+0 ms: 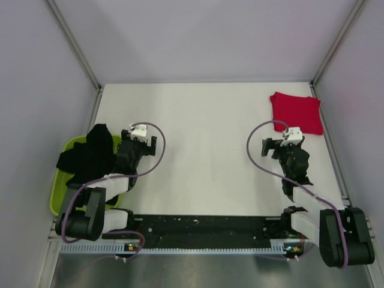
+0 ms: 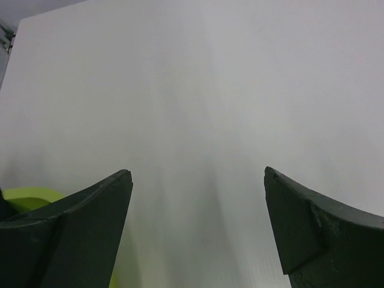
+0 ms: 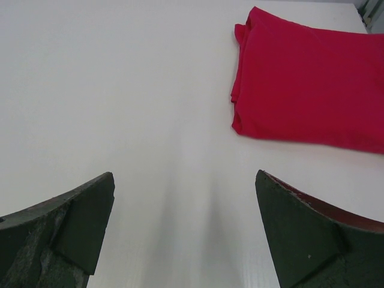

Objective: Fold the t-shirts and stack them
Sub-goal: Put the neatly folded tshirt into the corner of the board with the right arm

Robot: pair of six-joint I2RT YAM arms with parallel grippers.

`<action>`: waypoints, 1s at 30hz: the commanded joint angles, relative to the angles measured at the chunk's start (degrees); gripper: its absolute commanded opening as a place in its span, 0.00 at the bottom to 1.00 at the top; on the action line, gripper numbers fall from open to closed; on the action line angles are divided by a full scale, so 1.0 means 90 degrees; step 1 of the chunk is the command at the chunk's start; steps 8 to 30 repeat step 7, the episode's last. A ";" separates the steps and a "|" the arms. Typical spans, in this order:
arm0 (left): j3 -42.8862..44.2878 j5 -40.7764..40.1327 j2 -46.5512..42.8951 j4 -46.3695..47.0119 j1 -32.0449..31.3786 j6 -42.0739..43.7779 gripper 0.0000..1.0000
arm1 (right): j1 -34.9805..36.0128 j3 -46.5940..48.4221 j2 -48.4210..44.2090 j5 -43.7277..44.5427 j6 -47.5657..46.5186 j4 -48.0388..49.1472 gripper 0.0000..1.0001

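Observation:
A folded bright red t-shirt [image 1: 296, 112] lies flat at the far right of the white table; the right wrist view has it [image 3: 309, 102] at upper right. Black t-shirts [image 1: 89, 155] are heaped in a lime-green tub [image 1: 59, 188] at the left edge. My left gripper [image 1: 146, 141] hovers just right of that heap, open and empty [image 2: 198, 174], with only bare table between its fingers. My right gripper [image 1: 268, 146] stands open and empty [image 3: 184, 174] a little nearer and left of the red t-shirt, clear of it.
The white table [image 1: 204, 150] is ringed by grey enclosure walls with metal rails. A black strip with a toothed rail [image 1: 204, 231] runs along the near edge between the arm bases. Purple cables loop over both arms. A sliver of the green tub [image 2: 27, 197] shows at the left wrist view's lower left.

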 commanded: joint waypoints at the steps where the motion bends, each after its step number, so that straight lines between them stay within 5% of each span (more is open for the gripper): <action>1: 0.0210 -0.0160 0.0029 0.0188 0.0033 -0.0113 0.95 | 0.0108 -0.0127 -0.0025 0.0023 -0.0030 0.0326 0.99; 30: 0.0200 -0.0198 0.0029 0.0178 0.0033 -0.0220 0.94 | 0.0109 -0.0098 0.0014 0.0023 -0.0030 0.0306 0.99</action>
